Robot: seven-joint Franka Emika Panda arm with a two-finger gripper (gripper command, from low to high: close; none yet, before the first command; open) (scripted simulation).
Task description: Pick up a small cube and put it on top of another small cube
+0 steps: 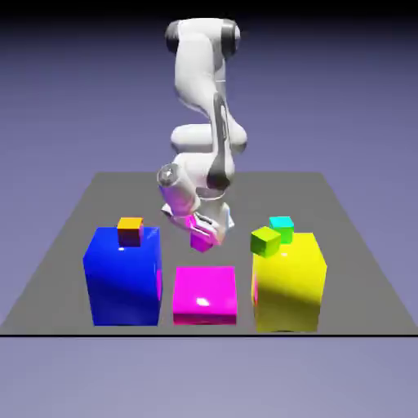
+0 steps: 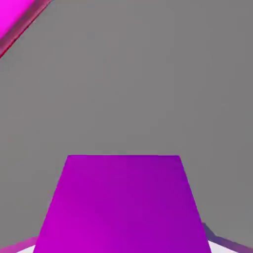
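One small purple cube (image 2: pixel 123 205) fills the hand view's bottom middle, gripped by the grey two-finger pincer (image 1: pixel 202 238) — its fingertips mostly hidden, cut off at the lower edge.

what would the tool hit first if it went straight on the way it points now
Likely the grey table, with the purple cube in the tool touching first; any gap below is unclear. The magenta block looks off to one side.

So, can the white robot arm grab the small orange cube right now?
Probably not: its fingers look closed on a small purple cube, so they're full. Nothing seems to cover the orange cube, though.
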